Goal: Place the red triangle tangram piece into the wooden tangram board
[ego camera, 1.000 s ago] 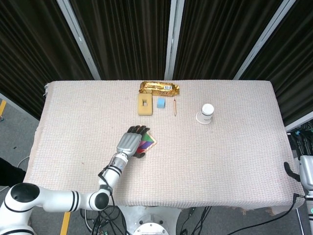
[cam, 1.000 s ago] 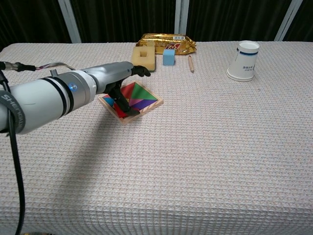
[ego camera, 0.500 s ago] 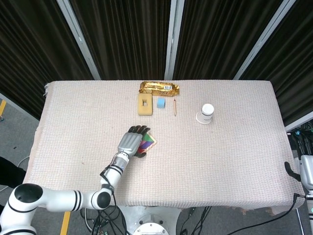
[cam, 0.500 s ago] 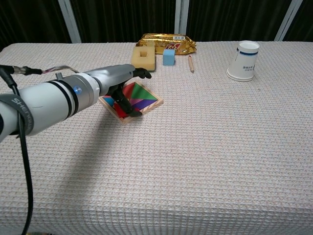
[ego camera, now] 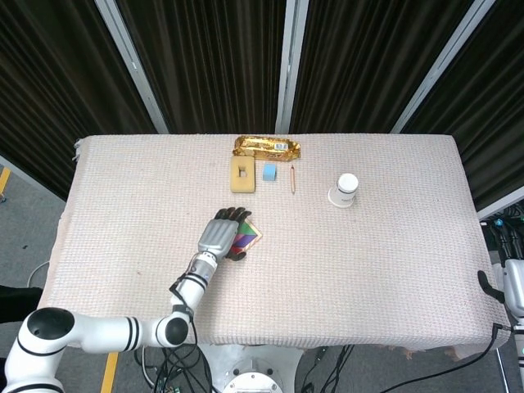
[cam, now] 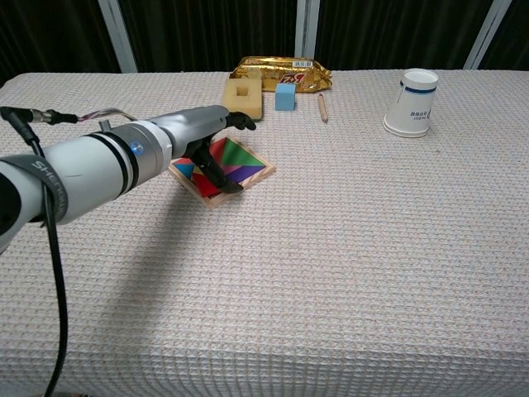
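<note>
One hand (cam: 211, 145) — left — rests on tangram board (cam: 248, 169).

Gold snack packet (ego camera: 268, 146) lying at the table's (ego camera: 393, 270) far edge, tan foam block (ego camera: 242, 175) just in front, small blue cube (ego camera: 269, 171) beside it, pencil (ego camera: 292, 178) next along, upside-down white paper cup (ego camera: 345, 189) toward the right

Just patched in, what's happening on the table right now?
The left hand is over the wooden tangram board near the table's middle, fingers down on the coloured pieces. Whether the red triangle is fully seated is hidden by the hand. The right hand is at the table's right edge. The paper cup and snack packet sit untouched at the back.
</note>
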`<state>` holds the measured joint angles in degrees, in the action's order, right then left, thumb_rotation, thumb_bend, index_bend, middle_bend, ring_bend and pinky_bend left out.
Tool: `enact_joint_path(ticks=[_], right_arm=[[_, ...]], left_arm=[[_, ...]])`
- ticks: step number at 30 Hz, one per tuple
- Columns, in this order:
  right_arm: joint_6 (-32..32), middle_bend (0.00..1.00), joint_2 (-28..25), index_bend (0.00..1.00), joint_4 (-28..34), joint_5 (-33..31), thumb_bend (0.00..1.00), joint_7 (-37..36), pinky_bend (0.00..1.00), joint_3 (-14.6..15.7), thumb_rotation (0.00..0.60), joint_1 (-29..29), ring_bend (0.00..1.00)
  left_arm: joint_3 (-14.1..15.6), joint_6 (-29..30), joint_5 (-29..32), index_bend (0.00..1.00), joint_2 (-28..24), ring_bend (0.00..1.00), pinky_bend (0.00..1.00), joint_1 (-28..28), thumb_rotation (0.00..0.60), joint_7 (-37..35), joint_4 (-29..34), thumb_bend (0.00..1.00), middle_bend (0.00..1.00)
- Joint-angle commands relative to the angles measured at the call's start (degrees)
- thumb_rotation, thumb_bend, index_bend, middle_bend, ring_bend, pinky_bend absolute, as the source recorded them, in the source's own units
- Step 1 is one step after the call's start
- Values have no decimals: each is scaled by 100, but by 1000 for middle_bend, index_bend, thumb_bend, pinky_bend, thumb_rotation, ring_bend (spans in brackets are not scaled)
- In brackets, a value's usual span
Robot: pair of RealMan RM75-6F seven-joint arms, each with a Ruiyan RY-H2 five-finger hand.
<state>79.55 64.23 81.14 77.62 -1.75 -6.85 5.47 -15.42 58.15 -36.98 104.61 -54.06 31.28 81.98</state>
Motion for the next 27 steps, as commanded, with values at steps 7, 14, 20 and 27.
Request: enact_joint_path(ticks=[7, 14, 20, 27], right_arm=[[-40, 0, 15, 0, -38, -15, 264, -25, 0, -1, 600, 9, 0], [-55, 0, 26, 0, -58, -24, 264, -37, 0, 0, 600, 9, 0], [-35, 0, 18, 0, -60, -25, 264, -43, 0, -7, 600, -1, 0], [-58, 0, 28, 0, -78, -26, 264, -62, 0, -2, 600, 3, 0]], left_arm=[[-82, -18, 53, 112, -26, 0, 66, -11, 600, -8, 13, 221, 52], [-83, 25, 70, 113, -19, 0, 67, -22, 600, 56, 2, 221, 52], [-89, 0, 100, 113, 36, 0, 67, -49, 600, 85, -110, 221, 53], [-121, 33, 55, 114, 55, 0, 67, -48, 600, 67, -107, 221, 57]])
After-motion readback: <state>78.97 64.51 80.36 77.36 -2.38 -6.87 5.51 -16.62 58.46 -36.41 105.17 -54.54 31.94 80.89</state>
